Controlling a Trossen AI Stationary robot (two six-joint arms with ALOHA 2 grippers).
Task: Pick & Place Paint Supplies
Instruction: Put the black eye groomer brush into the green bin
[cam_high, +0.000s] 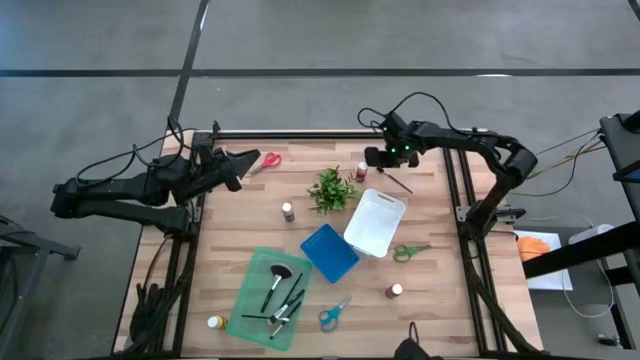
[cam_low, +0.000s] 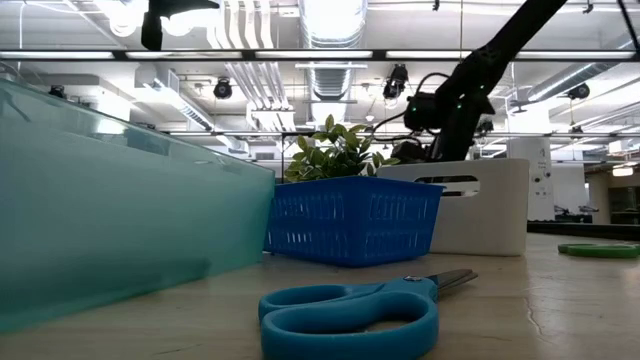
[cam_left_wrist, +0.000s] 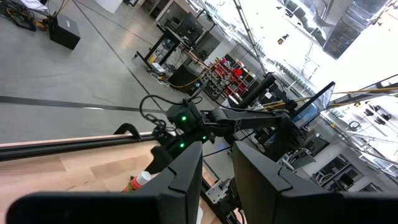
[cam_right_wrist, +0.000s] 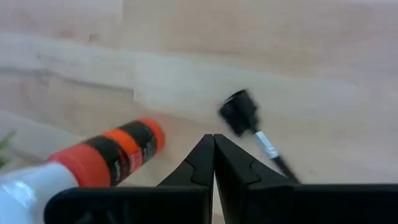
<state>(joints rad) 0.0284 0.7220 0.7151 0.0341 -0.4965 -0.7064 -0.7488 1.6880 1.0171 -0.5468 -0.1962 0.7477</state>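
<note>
The right gripper (cam_right_wrist: 213, 144) hangs with jaws closed and empty. The brush (cam_right_wrist: 252, 127) lies on the surface just beyond the tips — handle apparently slanting off to one side. The left gripper (cam_high: 236, 168) waits well apart.

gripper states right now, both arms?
Left gripper: open, empty, raised at the table's far left edge.
Right gripper: closed, holding nothing, above a black-bristled brush and a paint bottle.

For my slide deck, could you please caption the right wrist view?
Right hand, shut and empty, above the wooden table between a white-capped paint bottle and a black-bristled brush.
</note>
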